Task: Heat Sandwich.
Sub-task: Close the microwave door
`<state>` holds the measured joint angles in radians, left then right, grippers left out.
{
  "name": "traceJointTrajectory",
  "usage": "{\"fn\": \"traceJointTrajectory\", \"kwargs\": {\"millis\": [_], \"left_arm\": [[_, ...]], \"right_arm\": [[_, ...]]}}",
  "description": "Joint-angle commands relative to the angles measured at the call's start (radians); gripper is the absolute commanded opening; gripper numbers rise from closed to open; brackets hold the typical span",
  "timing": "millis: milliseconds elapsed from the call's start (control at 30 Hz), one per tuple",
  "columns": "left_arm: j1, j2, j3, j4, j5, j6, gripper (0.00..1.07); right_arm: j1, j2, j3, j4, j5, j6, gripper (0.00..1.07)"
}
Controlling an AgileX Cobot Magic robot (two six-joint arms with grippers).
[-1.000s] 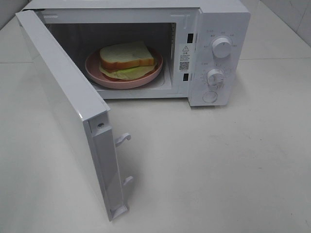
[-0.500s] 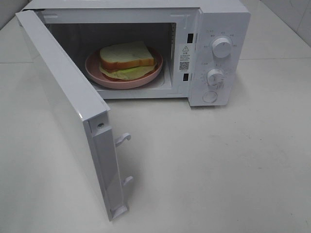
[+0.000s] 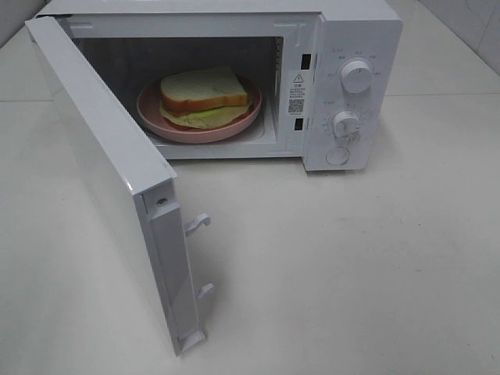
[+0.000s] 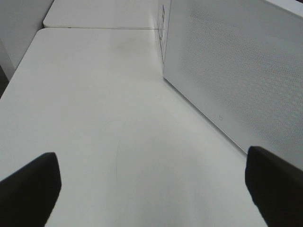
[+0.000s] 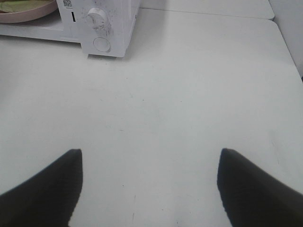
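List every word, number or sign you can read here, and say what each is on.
Nothing can be quoted.
The sticker on the microwave frame: warning triangle, QR code; its print too small.
Marks around the upper knob and lower knob: too small.

Right wrist view: the frame's edge cuts off most of the round pink plate (image 5: 21, 18) and the white-bread sandwich (image 5: 19, 4); print on the warning label (image 3: 296, 92) of the white microwave (image 3: 363, 31) is too small to read.
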<state>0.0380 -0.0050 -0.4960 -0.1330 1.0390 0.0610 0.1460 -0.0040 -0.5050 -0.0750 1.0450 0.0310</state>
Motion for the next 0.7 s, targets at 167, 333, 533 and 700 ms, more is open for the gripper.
{"fn": "traceJointTrajectory", "kwargs": {"millis": [167,333,533,700], "left_arm": [[0.000,-0.025,0.002,-0.008,-0.004,0.004,1.00],[0.000,-0.025,0.002,-0.008,-0.004,0.004,1.00],[0.000,-0.025,0.002,-0.007,-0.004,0.001,1.00],[0.000,-0.025,0.002,-0.010,-0.004,0.004,1.00]], "right_arm": [[-0.008,-0.026,0.000,0.000,-0.005,-0.005,0.76],[-0.008,-0.026,0.000,0.000,-0.005,-0.005,0.76],[-0.008,-0.026,0.000,0.000,-0.005,-0.005,0.76],[-0.008,-0.026,0.000,0.000,-0.005,-0.005,0.76]]}}
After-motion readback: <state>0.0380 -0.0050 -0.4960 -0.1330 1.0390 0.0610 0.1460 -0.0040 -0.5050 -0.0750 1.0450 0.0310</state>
